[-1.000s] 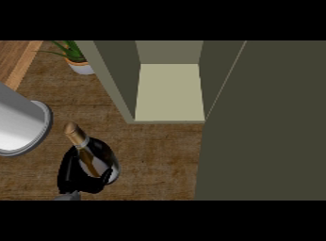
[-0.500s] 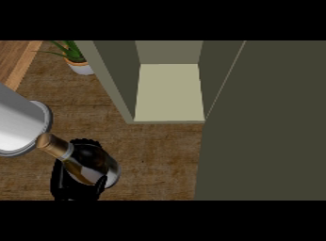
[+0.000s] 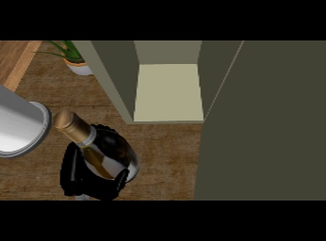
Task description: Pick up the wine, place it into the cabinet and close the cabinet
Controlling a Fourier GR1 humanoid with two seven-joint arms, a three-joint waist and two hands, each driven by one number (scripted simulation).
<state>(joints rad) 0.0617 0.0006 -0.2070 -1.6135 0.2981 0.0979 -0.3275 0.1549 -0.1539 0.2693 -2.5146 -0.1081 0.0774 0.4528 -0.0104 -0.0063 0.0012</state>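
The wine bottle (image 3: pixel 109 151) is dark with a gold foil neck (image 3: pixel 72 123). It is held tilted above the counter, its neck pointing up-left. My left hand (image 3: pixel 79 176) is curled round the bottle's lower body, at the lower left of the head view. Its grey forearm (image 3: pixel 9 124) just shows at the bottom edge, below the hand. The cabinet (image 3: pixel 120 75) stands open just right of the bottle, showing a pale inner shelf (image 3: pixel 169 92). The bottle is outside it, in front of its left wall. My right hand does not show.
The open cabinet door (image 3: pixel 273 122) is a big olive panel covering the right side. A potted plant (image 3: pixel 74 59) stands at the back left beside the cabinet. The wooden counter (image 3: pixel 166 160) runs under the bottle and up to the cabinet's front.
The bottle has risen toward the camera, its neck swinging up-left. My left hand has stayed shut on it; the forearm has shifted slightly upward.
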